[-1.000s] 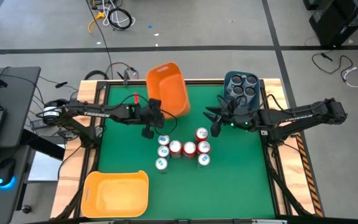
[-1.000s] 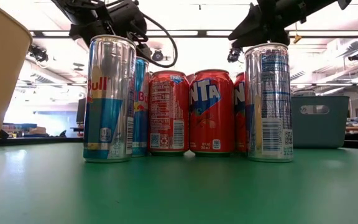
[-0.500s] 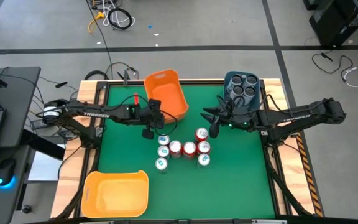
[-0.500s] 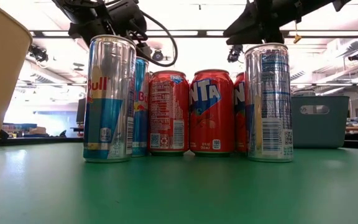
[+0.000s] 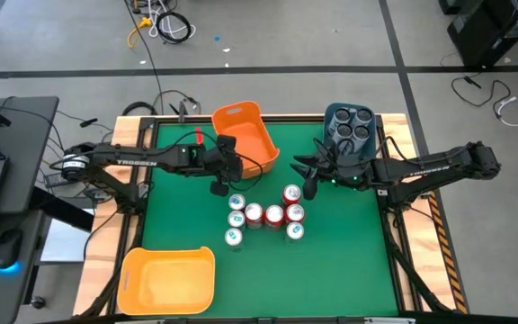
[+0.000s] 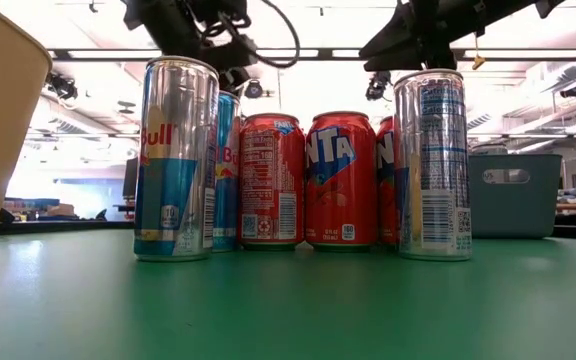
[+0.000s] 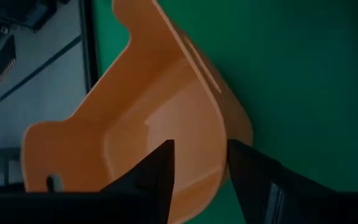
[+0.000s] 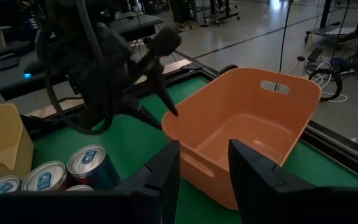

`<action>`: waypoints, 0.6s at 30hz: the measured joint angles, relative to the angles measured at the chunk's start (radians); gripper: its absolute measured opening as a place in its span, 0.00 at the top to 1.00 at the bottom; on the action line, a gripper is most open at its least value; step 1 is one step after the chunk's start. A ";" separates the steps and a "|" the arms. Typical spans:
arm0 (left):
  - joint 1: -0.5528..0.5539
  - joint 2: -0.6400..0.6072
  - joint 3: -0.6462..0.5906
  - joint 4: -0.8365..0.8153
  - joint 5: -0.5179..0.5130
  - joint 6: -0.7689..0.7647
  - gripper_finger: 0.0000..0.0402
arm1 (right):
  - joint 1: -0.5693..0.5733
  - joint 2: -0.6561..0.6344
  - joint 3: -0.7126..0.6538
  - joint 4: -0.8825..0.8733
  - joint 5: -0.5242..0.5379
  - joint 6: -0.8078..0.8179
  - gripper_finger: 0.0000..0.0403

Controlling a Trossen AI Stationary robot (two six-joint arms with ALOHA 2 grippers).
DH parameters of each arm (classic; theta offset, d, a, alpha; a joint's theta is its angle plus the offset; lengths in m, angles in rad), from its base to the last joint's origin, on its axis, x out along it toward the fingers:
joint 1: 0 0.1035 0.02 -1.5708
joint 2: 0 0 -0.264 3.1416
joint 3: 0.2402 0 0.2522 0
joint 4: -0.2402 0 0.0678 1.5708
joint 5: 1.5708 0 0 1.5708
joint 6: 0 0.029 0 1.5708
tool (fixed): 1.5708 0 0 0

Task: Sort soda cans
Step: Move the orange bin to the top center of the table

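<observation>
Looking down from above: left tool (image 5: 220, 176) rising right beside the orange bin (image 5: 245, 139), fingers (image 7: 157, 171) a bit apart, nothing between them. Right tool (image 5: 310, 178) fingers also parted and empty, hovering by the blue bin (image 5: 349, 126), already loaded with four dark cans (image 5: 349, 125). Remaining soda cans (image 5: 263, 216) clustered mid surface (image 5: 340, 261), standing upright, just toward the front from both tools. Probably the red can (image 5: 291, 193) nearest the right tool, the silver-blue one (image 5: 236, 202) nearest the left.
</observation>
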 joint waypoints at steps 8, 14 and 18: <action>0.024 -0.040 0.051 -0.107 -0.153 -0.146 0.71 | 0.000 0.000 0.000 -0.014 0.000 -0.006 0.69; 0.108 -0.133 0.044 -0.121 0.004 -0.249 0.96 | 0.000 0.000 0.000 -0.022 0.000 -0.007 0.69; 0.119 -0.146 0.044 -0.132 0.059 -0.266 0.97 | 0.000 0.000 0.000 -0.022 0.000 -0.007 0.69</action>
